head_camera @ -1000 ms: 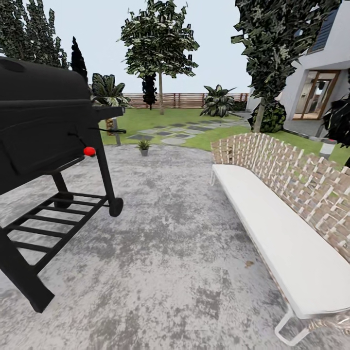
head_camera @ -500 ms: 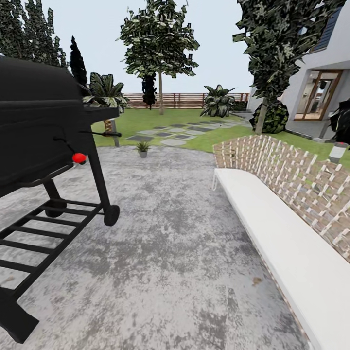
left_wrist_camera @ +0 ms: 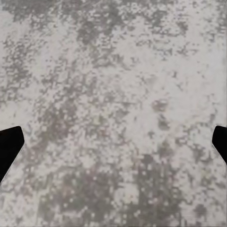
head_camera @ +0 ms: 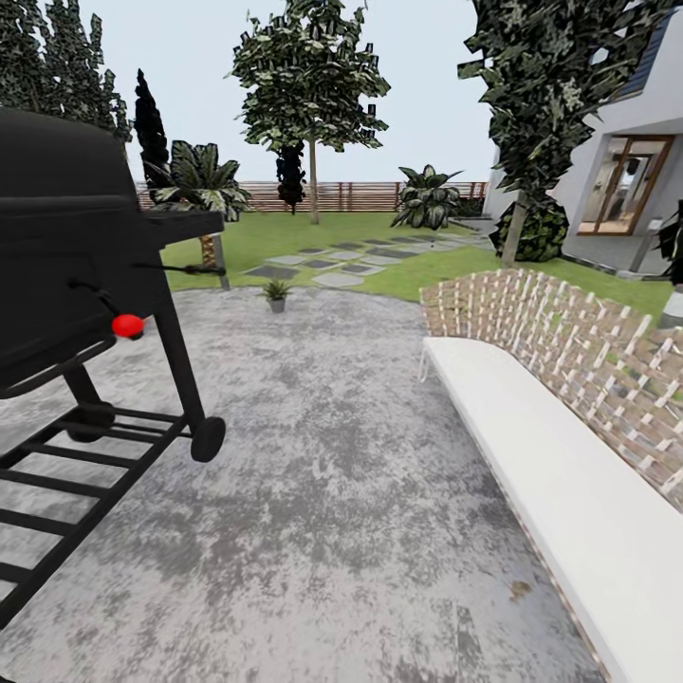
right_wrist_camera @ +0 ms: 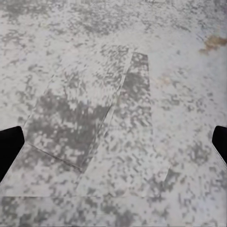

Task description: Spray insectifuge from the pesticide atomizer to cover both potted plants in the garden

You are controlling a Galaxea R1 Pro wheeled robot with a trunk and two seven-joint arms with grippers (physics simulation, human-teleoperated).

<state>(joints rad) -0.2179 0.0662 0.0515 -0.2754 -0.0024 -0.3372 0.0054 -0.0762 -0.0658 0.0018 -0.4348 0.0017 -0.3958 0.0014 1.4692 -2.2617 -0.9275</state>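
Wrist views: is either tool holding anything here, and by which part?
Nothing is held. Both the left tool and the right tool stand wide open, with bare grey patio paving between the fingertips.

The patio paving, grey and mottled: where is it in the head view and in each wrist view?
Head view: the patio paving covers the lower middle, between the black grill and the white bench.
Left wrist view: it lies beyond the left hand.
Right wrist view: it lies beyond the right hand, with a brown stain.
Shared landmark: the grey mottling; a similar stain lies beside the bench.
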